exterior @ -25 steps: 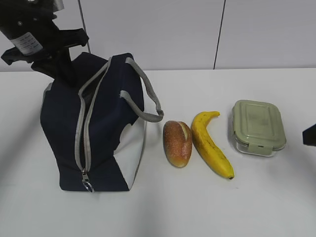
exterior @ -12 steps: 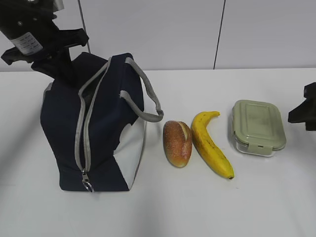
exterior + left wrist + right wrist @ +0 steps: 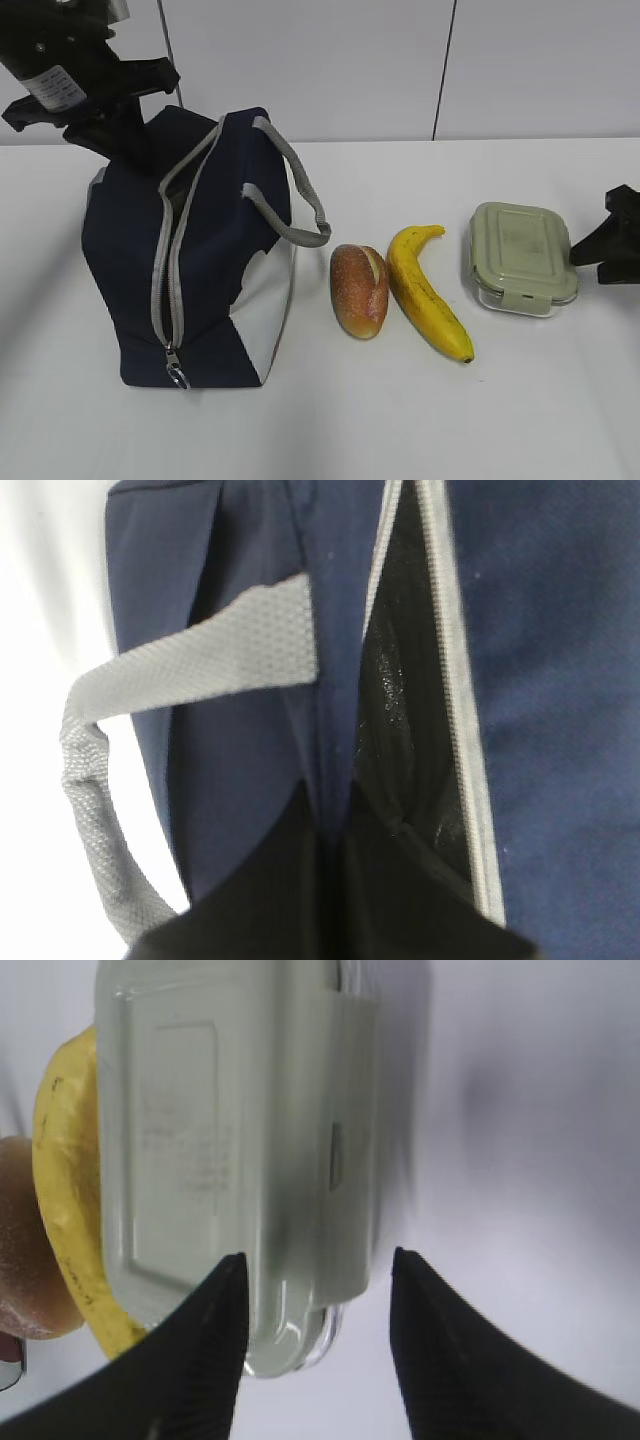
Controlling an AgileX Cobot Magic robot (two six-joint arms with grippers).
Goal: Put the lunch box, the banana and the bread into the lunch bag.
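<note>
Moved: right gripper (image 3: 312,1305) has come in by lunch box (image 3: 523,257), jaws half apart, nothing held.
L wrist only: left gripper (image 3: 330,880) pinched closed on lunch bag (image 3: 250,770) edge.
Ext and R wrist: bread (image 3: 359,290), banana (image 3: 427,292) side by side.

On table (image 3: 330,420), l to r: lunch bag (image 3: 130,280), bread (image 3: 359,290), banana (image 3: 425,292), lunch box (image 3: 522,256). Bag standing up at far left, zip slit on top partly open. Bread just beside bag's right side, apart. Banana right next to bread, nearly touching. Box near banana's right, a bit further back. Left gripper (image 3: 330,900) at bag's top back corner. Right gripper (image 3: 315,1310) at box's right edge, above it.
</note>
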